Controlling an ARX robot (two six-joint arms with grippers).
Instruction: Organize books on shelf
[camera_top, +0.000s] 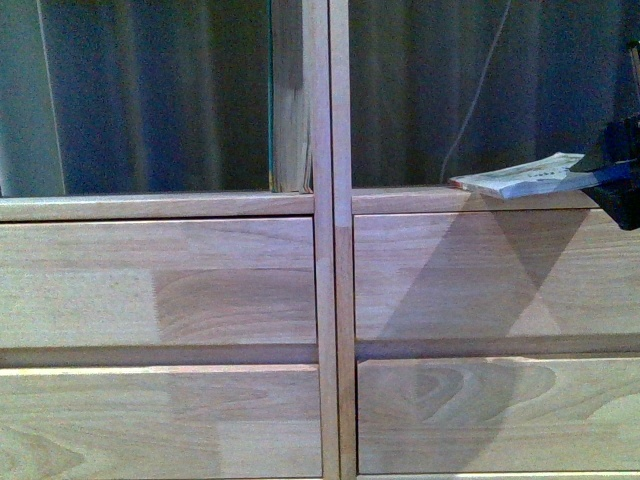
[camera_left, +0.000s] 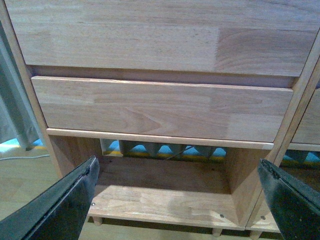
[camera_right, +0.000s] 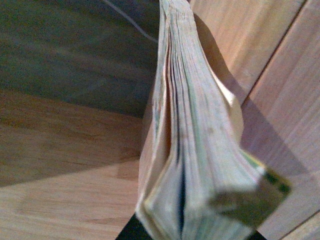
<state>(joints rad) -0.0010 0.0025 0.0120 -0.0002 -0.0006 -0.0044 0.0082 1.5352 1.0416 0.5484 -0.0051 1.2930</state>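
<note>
Evidently the thin book (camera_top: 515, 176) is meant for the shelf (camera_top: 330, 300). It is gripped at its near end by the right jaws, which are closed on it, and it is held almost flat. Its far end is level with the ledge of the right-hand open compartment and is seen at the ledge's front edge; whether it touches the wood cannot be told. A flat, end-first hold is judged to suit sliding the book in over the ledge, though it would have to be turned upright to stand like its neighbour. The thick book (camera_top: 290, 110) is stood upright in the left compartment against the central divider (camera_top: 330, 100), where it is propped from toppling.

The left jaws are spread wide with nothing between them. They are held low, facing the drawer fronts (camera_left: 160, 107), presumably so that the working arm is left unobstructed.

Both books' places on the shelf are given only by the front view, in which the left arm is not seen at all. The thin book's page edges are shown close up in the right wrist view, with slight gaps between the leaves. This suggests a soft paperback that may sag or splay. The peg legs (camera_left: 97, 220) and bottom compartment (camera_left: 165, 200) are shown by the left wrist view alone.
</note>
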